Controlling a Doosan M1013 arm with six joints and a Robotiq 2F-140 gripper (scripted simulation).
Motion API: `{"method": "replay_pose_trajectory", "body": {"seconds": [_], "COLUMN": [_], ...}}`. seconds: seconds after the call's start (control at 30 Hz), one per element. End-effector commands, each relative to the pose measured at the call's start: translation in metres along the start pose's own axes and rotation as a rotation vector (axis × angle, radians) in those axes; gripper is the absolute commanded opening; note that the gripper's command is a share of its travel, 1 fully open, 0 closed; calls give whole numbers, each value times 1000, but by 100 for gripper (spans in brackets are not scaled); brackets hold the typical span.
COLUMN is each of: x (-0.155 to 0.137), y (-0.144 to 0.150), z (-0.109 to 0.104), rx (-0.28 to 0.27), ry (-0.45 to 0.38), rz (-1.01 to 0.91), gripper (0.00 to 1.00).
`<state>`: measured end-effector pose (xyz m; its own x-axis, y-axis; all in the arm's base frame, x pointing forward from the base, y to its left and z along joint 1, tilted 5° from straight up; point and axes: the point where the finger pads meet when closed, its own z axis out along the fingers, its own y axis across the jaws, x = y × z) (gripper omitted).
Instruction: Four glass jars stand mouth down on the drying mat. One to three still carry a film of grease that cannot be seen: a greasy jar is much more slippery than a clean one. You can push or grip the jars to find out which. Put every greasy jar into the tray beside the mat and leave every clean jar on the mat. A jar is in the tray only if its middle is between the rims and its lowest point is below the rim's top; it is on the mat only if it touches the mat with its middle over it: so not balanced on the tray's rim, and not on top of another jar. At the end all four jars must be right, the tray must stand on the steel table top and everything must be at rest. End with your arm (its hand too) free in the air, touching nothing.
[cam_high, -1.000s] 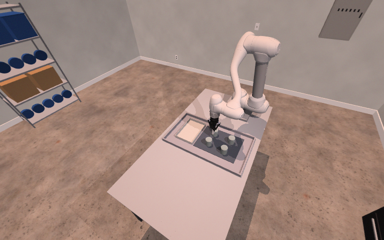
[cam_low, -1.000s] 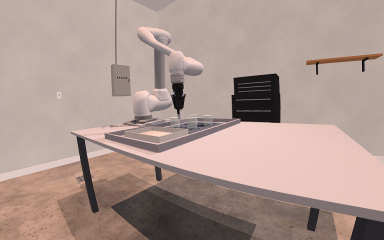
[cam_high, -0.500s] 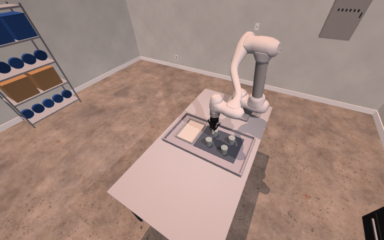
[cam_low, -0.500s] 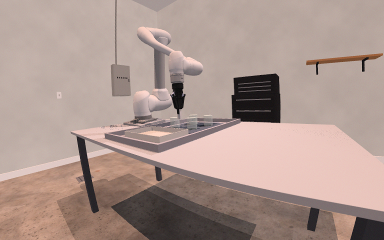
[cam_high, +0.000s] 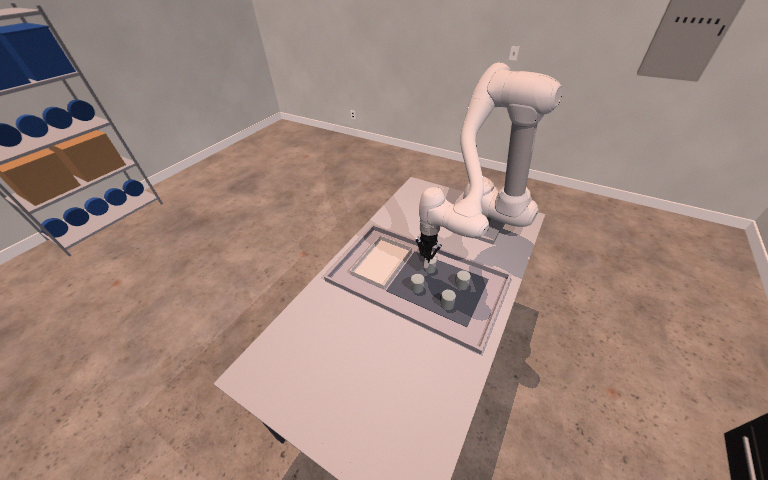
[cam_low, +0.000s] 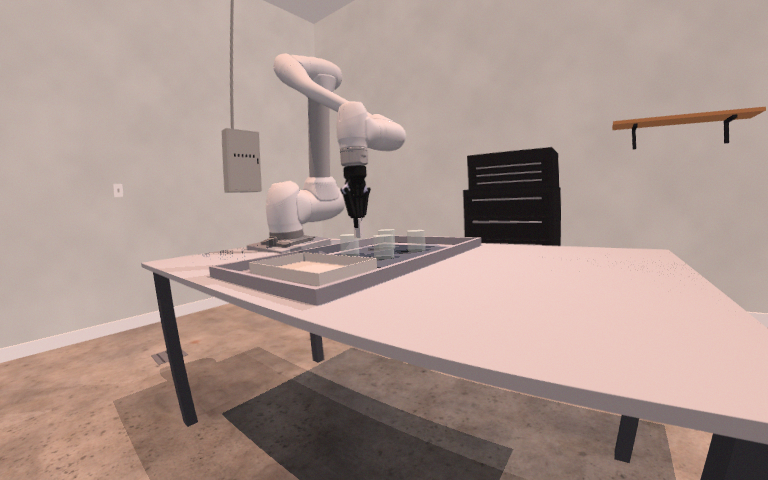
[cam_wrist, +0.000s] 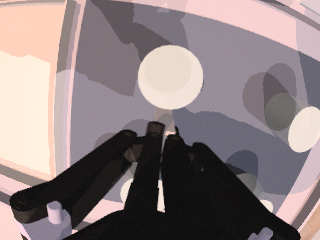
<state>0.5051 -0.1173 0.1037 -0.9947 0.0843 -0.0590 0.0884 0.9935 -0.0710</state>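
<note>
Four pale glass jars stand mouth down on the dark grey mat (cam_high: 475, 302) (cam_wrist: 100, 80). One jar (cam_high: 432, 268) (cam_low: 348, 242) (cam_wrist: 171, 76) stands at the mat's back corner nearest the tray. My gripper (cam_high: 428, 261) (cam_low: 356, 223) (cam_wrist: 161, 118) is shut and empty. Its closed fingertips hang low right beside this jar; I cannot tell if they touch it. The other jars (cam_high: 417, 283) (cam_high: 463, 279) (cam_high: 448, 298) stand apart on the mat. The tray (cam_high: 380, 261) (cam_low: 314, 264) (cam_wrist: 27, 100), with a cream floor, stands empty left of the mat.
A low grey raised border (cam_high: 487, 333) (cam_low: 339, 291) runs around mat and tray on the table (cam_high: 351, 384). The arm's base (cam_high: 512, 206) stands behind the mat. A shelf rack (cam_high: 62, 141) and a black cabinet (cam_low: 512, 195) stand far from the table.
</note>
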Motion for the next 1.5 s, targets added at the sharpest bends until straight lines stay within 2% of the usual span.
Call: {"method": "replay_pose_trajectory", "body": {"seconds": [0.0, 1.47], "x": [6, 11], "y": [0, 0], "z": [1, -3], "rx": [0, 0], "ry": [9, 9], "rz": [-3, -3], "gripper": [0, 0]}}
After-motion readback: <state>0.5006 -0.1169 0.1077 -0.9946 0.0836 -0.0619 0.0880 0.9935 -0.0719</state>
